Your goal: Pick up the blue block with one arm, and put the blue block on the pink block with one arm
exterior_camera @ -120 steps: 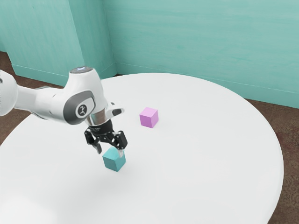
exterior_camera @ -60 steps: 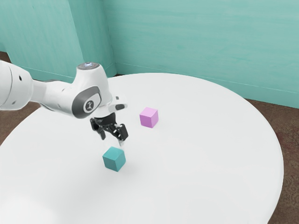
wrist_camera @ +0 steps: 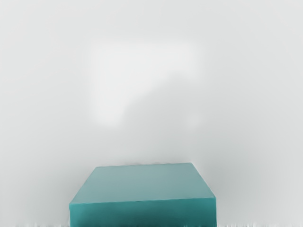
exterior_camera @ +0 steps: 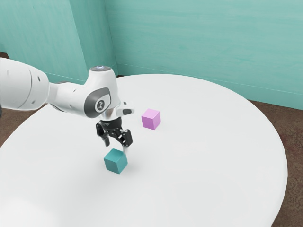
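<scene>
The blue block point(exterior_camera: 115, 161), teal in colour, rests on the white round table point(exterior_camera: 199, 161), left of centre. My gripper point(exterior_camera: 116, 143) hangs just above its far side, fingers apart and holding nothing. The pink block point(exterior_camera: 151, 118) sits on the table beyond it, toward the exterior view's right, untouched. In the wrist view the blue block point(wrist_camera: 143, 195) lies close under my hand.
The table's curved edge point(exterior_camera: 279, 142) runs along the exterior view's right, with brown floor point(exterior_camera: 289, 118) beyond. Teal walls stand behind the table. My white arm point(exterior_camera: 57, 94) reaches in from the exterior view's left.
My gripper rose off the blue block, shifted slightly toward the exterior view's right, then came down a little. The block has stayed where it was.
</scene>
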Controlling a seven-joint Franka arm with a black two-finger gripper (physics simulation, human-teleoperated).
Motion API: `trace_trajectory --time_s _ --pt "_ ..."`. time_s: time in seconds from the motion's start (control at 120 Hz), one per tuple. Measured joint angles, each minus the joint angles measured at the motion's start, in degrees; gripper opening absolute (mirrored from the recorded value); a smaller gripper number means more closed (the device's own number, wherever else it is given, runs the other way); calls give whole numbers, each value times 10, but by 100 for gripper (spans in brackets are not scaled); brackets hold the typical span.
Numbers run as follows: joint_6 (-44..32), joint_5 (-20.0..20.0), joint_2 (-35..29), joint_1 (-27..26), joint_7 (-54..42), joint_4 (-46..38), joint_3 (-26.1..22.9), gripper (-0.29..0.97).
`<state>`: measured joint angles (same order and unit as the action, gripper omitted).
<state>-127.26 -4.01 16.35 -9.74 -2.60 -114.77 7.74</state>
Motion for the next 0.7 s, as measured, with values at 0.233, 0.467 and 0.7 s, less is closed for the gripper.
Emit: trace_trajectory --time_s 0.233,0.467,0.7 --pt "11 -1 -8 -15 -8 -20 10 65" --pt "-3 8 -6 -18 -25 -29 11 65" --pt "-25 7 11 -14 -43 -29 14 65"
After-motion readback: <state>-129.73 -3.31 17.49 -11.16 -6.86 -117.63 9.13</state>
